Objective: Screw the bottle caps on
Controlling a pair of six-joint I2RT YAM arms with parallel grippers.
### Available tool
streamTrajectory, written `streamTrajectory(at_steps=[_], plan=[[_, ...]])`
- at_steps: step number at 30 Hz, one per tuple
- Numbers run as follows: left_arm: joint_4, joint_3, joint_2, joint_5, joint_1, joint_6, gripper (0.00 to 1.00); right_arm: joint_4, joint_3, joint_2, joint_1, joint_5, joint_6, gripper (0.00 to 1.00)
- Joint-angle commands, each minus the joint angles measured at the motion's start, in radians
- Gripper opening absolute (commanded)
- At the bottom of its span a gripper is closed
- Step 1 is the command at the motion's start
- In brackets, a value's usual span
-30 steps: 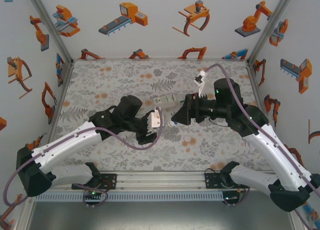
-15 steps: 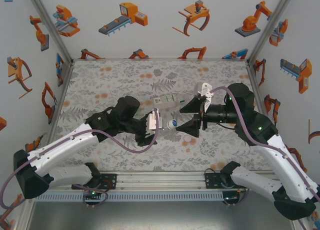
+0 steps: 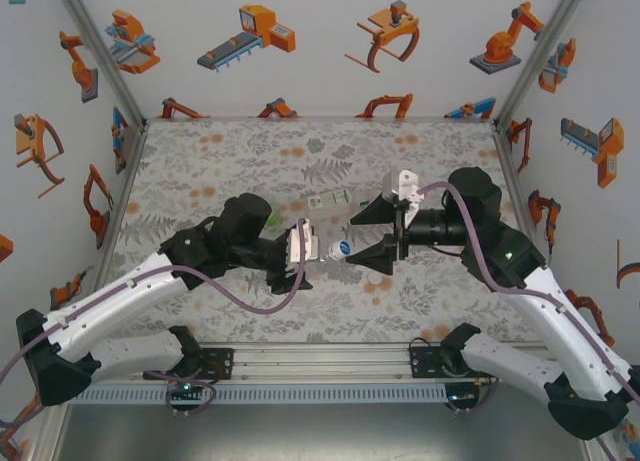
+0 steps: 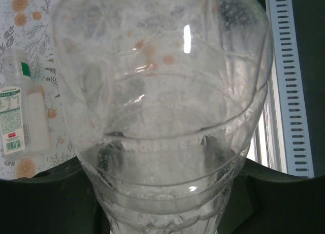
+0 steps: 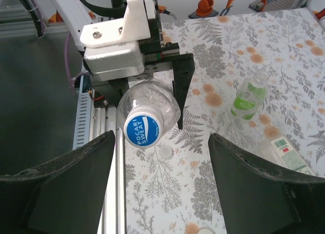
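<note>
Now left claw (image 3: 308,252) grips the bottle (image 3: 327,249); right claw (image 3: 360,237) gapes empty near its cap (image 3: 341,249) — off-axis, it could slip.

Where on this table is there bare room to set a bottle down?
Free: the far strip of table along the back wall, and the near centre between the arm bases, this side of the loose white cap. Crowded: the middle, where the left tool holds the blue-capped bottle facing the open right tool, with the labelled bottle and green bottle just behind.

Three bottles (image 5: 167,106) (image 5: 248,99) (image 5: 287,153), one blue cap (image 5: 143,131), two arms (image 3: 150,281) (image 3: 545,291)
</note>
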Motion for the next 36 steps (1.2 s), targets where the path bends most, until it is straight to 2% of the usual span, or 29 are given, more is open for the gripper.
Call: streamTrajectory(at_steps=[1, 8, 15, 20, 29, 36], plan=[[-0.025, 0.013, 0.007, 0.027, -0.006, 0.038, 0.00, 0.059, -0.001, 0.007, 0.009, -0.047, -0.023, 0.68], [-0.052, 0.042, 0.065, 0.027, -0.006, 0.078, 0.00, 0.084, -0.015, 0.016, 0.012, -0.087, -0.028, 0.68], [-0.055, 0.055, 0.077, 0.041, -0.006, 0.082, 0.00, -0.021, -0.031, -0.013, 0.014, -0.099, -0.135, 0.68], [-0.071, 0.057, 0.070, 0.044, -0.006, 0.086, 0.00, -0.028, -0.055, -0.017, 0.015, -0.097, -0.171, 0.67], [-0.073, 0.038, 0.046, 0.030, -0.006, 0.084, 0.00, -0.008, -0.039, 0.026, 0.018, -0.146, -0.203, 0.56], [-0.083, 0.029, 0.040, 0.006, -0.006, 0.111, 0.00, -0.009, -0.047, 0.038, 0.041, -0.105, -0.202, 0.47]])
